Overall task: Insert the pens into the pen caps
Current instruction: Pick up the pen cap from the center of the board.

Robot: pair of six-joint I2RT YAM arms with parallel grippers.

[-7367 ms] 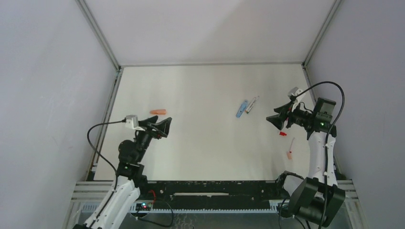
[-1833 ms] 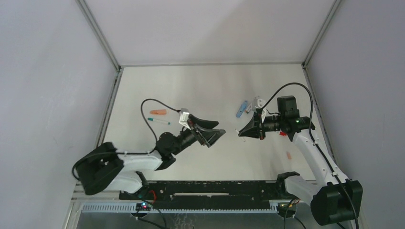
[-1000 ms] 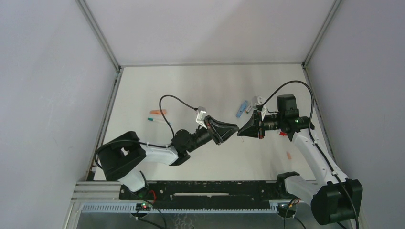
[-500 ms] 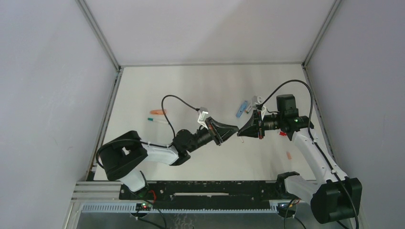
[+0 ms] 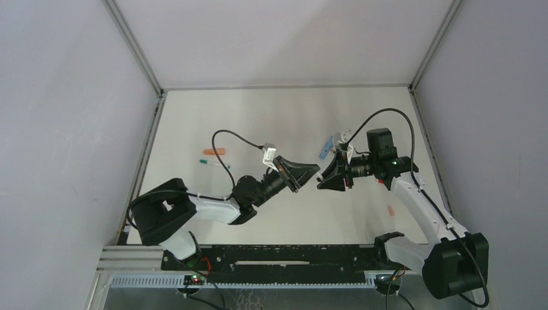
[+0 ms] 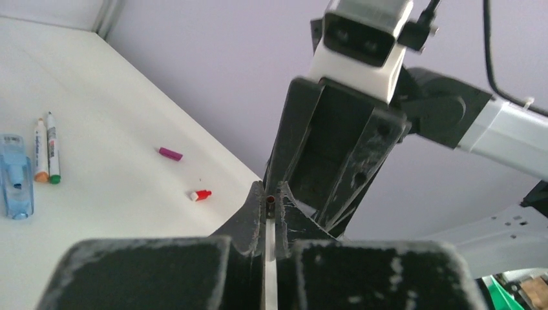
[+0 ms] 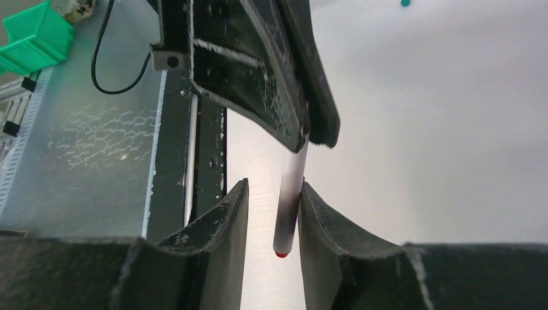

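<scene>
The left pincer (image 6: 270, 201) is clenched on the pen (image 7: 288, 200), holding it in the air above the middle of the surface (image 5: 258, 123). The right pincer (image 7: 274, 188) stands released, loosely flanking the pen's red-tipped end.

The pen (image 7: 289, 194) juts from left pincer (image 6: 268, 194) into right pincer (image 7: 273, 191).

Soft, even light is washing over the white table (image 5: 271, 116), leaving only faint shadows. In its wrist view the left claw (image 6: 270, 205) is blurring near the lens, and the table is glaring pale.
</scene>
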